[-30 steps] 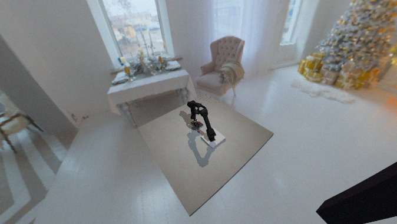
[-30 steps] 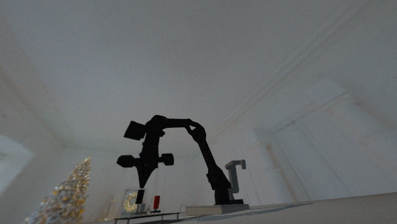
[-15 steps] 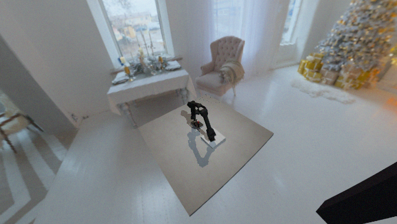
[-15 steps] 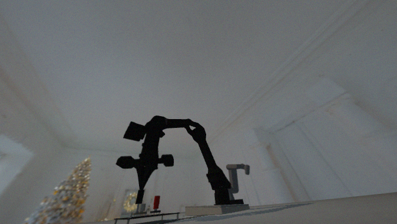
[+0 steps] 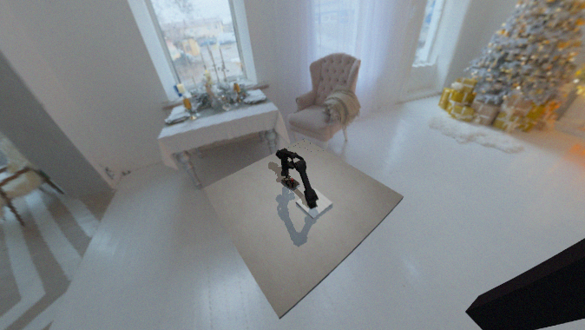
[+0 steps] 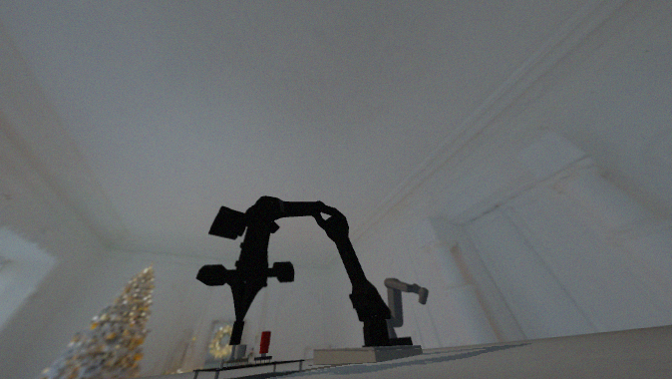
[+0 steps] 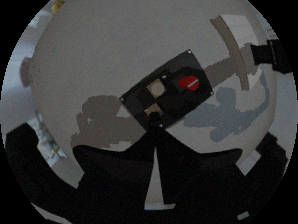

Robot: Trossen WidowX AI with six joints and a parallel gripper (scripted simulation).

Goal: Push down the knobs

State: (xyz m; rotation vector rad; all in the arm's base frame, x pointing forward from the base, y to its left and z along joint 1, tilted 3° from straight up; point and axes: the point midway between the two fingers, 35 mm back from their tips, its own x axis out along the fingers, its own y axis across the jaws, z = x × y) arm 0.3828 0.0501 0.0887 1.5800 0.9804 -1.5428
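The fingers (image 5: 284, 174) (image 6: 239, 320), closed and empty, meet the black knob (image 6: 236, 334) (image 7: 154, 118) on the board (image 5: 290, 184) (image 6: 249, 364) (image 7: 180, 112), its seating unclear. The red knob (image 5: 292, 180) (image 6: 265, 341) (image 7: 189, 83) appears raised; pressing and withdrawal probably remain.

— How is the light in your top view?
— Bright and cool. You get daylight through the windows along the upper edge, nearly washed out at upper center, and an orange glow at the right edge. Gray-blue and brownish shadows fall on the worktop (image 5: 338, 234), and pale glare streaks the floor (image 5: 174, 278).
— And your exterior view?
— Dimmer, gray and grainy; you see the arm (image 6: 299, 208) almost as a silhouette. The background is soft, with the tree (image 6: 125, 319) at lower left blurred.
— Your wrist view?
— Dark and grainy, bowed like a fisheye, with black corners. You find two shadow tones there too, and fine detail is hard to read.
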